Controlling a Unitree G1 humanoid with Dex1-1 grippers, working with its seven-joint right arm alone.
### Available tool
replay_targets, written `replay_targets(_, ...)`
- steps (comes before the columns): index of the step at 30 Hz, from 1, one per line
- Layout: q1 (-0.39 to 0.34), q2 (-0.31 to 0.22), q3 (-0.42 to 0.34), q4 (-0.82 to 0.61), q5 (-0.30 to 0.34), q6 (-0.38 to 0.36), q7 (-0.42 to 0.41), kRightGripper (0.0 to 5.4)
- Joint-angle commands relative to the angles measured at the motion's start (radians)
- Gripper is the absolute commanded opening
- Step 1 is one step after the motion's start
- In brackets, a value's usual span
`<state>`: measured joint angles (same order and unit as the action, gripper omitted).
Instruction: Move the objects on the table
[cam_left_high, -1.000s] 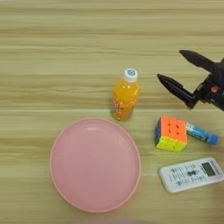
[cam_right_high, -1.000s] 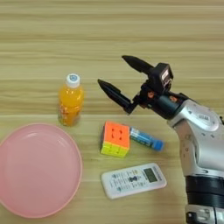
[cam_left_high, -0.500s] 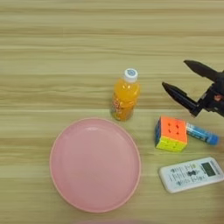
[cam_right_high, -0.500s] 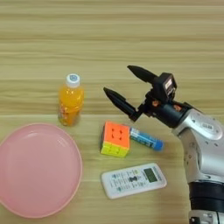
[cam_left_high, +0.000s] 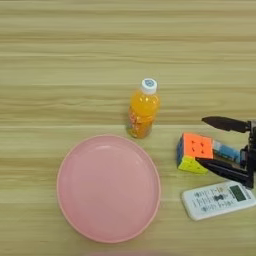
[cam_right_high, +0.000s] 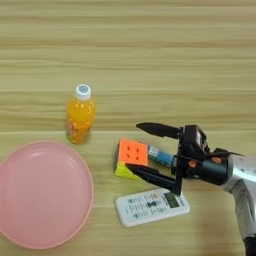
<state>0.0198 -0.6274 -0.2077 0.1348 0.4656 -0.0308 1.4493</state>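
Spread wide, the two black fingers of the right gripper (cam_right_high: 146, 150) point left across the table (cam_right_high: 150, 45), one tip lying on the far side of the thin blue tube (cam_right_high: 161, 156) and the other on the near side, passing just in front of the puzzle cube (cam_right_high: 131, 159). Nothing is clamped between them yet. The tube lies on the table below that open gap, close to where the fingers join the wrist, and its long axis runs left to right with a slight slant, so it lies nearly in line with the fingers, not across them. Its left end touches or all but touches the cube's right face; I cannot tell which.

That lineup is what the coming move hangs on, I'd judge: closing from far and near, once lowered, would squeeze the tube across its thin width, but the near finger's tip already reaches along the cube's near edge, so the cube may get nudged or caught too.

Just nearer than the gripper lies the white remote control (cam_right_high: 151, 207), long axis also left to right. Well off to the left stand the orange juice bottle (cam_right_high: 80, 116), upright, and the pink plate (cam_right_high: 40, 192), both apart from the arm.
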Motion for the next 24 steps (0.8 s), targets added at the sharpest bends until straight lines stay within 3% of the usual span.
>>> replay_targets(1, -0.019, -0.054, 0.005, -0.007, -0.049, -0.056, -0.021, 5.38)
replay_targets(8, -0.073, -0.013, 0.036, 0.08, -0.186, -0.187, -0.153, 5.38)
replay_targets(21, -0.09, -0.002, 0.07, 0.104, -0.21, -0.221, -0.213, 5.38)
replay_targets(24, -0.081, 0.001, 0.085, 0.101, -0.21, -0.215, -0.211, 5.02)
